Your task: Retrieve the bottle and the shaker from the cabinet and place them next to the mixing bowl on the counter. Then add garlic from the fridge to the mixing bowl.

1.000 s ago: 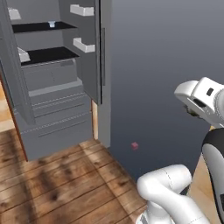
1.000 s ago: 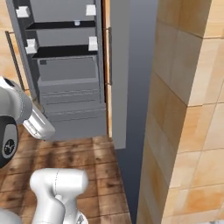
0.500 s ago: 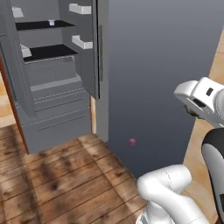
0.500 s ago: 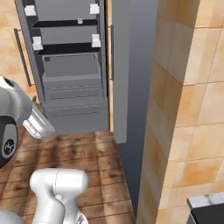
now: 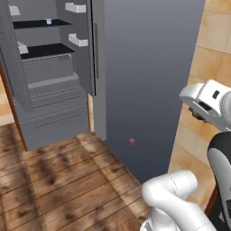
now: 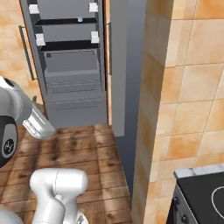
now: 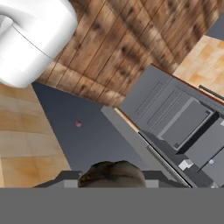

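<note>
Hand view shows my claw [image 7: 112, 186] nearly shut around the garlic [image 7: 112, 174], a brownish, papery bulb (light, I judge, and easily crushed; best pinched at its widest part). Beyond stands the fridge [image 7: 183, 118], door open, well apart.

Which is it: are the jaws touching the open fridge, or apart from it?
Apart. In the hand view the gripper, shut around a brownish lump, sits at the bottom edge while the fridge stands well off ahead.
</note>
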Available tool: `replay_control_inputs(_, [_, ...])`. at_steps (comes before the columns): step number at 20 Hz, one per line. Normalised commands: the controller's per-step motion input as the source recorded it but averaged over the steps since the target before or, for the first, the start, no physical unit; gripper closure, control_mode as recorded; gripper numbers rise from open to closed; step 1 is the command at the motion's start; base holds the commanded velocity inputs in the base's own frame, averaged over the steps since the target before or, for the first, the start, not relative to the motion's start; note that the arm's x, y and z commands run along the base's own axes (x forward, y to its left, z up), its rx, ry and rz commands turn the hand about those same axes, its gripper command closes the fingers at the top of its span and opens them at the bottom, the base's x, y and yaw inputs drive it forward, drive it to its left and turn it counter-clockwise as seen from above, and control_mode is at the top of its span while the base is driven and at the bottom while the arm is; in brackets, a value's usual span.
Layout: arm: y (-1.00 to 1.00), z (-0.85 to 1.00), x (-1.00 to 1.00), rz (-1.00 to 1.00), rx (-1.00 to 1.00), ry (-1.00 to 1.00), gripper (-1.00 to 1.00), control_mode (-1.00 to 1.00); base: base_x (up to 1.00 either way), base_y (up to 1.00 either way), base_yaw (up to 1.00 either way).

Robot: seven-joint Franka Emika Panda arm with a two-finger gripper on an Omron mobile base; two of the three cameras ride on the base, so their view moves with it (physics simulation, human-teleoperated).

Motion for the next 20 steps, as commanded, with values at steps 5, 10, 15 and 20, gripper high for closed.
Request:
replay_control_inputs(5, [0.00,0.00,0.00,0.00,0.00,0.00,1.00,1.00,-0.70,0.00,-0.01])
replay_control_inputs(10, [0.00,0.00,0.00,0.00,0.00,0.00,1.00,1.00,-0.70,0.00,0.00])
replay_control_inputs(15, [0.00,0.00,0.00,0.00,0.00,0.00,1.00,1.00,-0.67,0.02,0.00])
replay_control_inputs(20, [0.00,0.00,0.00,0.00,0.00,0.00,1.00,1.00,-0.62,0.06,0.00])
